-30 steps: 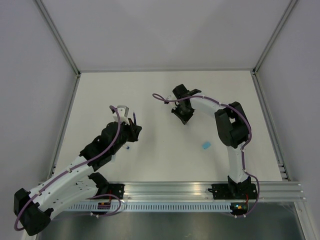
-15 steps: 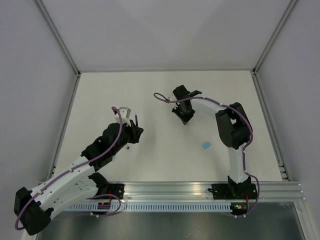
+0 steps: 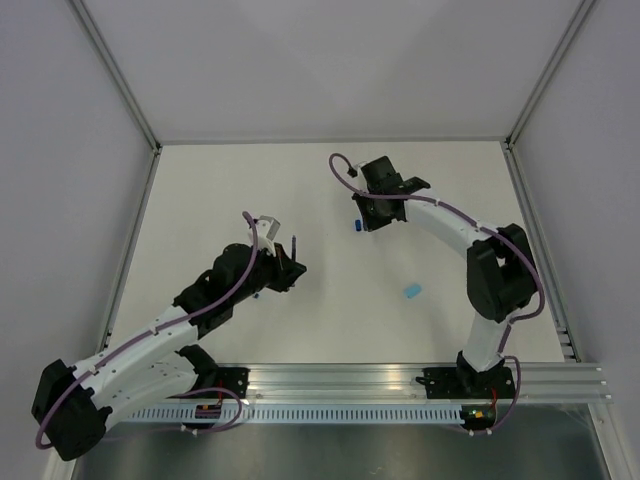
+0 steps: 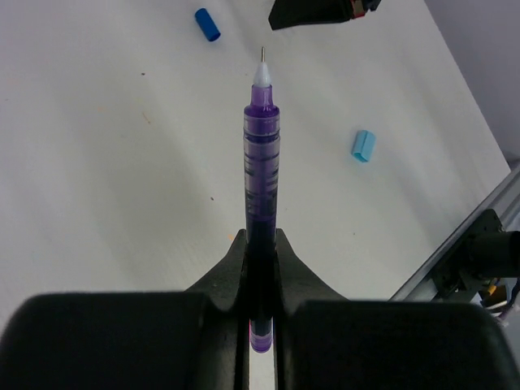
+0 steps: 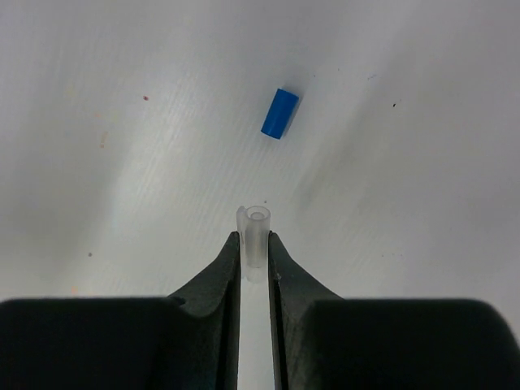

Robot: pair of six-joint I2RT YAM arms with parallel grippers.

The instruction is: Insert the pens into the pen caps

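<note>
The left end effector (image 4: 260,248) is clamping a dark purple see-through pen (image 4: 262,154), its white tip pointing up the frame. The right end effector (image 5: 254,245) is pinching a white translucent tubular pen (image 5: 257,223) cap, seen end-on. Just above it, a dark blue cylindrical cap (image 5: 279,113) is lying on the white tabletop (image 5: 122,162). A light blue cylindrical cap (image 4: 363,146) is lying at centre right, well apart.

I see a white table (image 3: 330,320), evenly lit, beneath the left gripper (image 3: 291,262) and right gripper (image 3: 362,218). Plain grey walls (image 3: 330,60) rise ahead and to either side of them, joined by metal corner posts (image 3: 115,76). A slotted aluminium rail (image 3: 350,380) runs behind them.
</note>
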